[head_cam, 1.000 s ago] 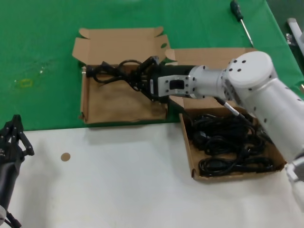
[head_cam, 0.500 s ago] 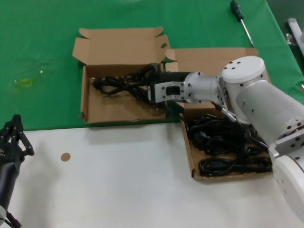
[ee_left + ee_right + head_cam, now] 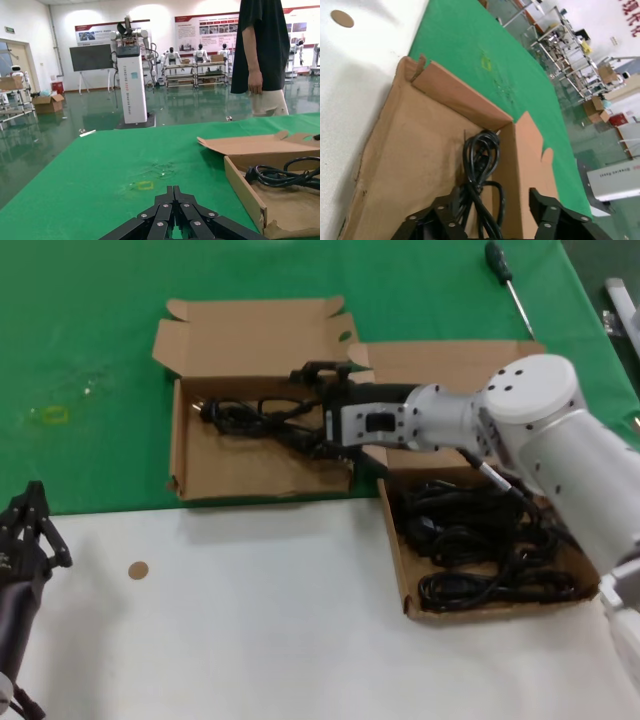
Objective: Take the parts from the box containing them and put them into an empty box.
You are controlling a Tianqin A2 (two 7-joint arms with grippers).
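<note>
In the smaller box (image 3: 235,455), right gripper (image 3: 318,405) sits with jaws spread, holding nothing; one cord (image 3: 250,415) lies on its floor. Remaining cords (image 3: 480,540) in larger box (image 3: 400,570). Left gripper (image 3: 30,525) parked, fingers together.

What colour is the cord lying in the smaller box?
Black: the cord on the brown floor of the smaller box, clearest in the right wrist view.

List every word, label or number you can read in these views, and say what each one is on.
Nothing is legible.
White kiosk: vertical lettering, too blurred to read.
Wall posters: text too small.
White panel: a blurred line of print.
Both cardboard boxes: no print visible.
</note>
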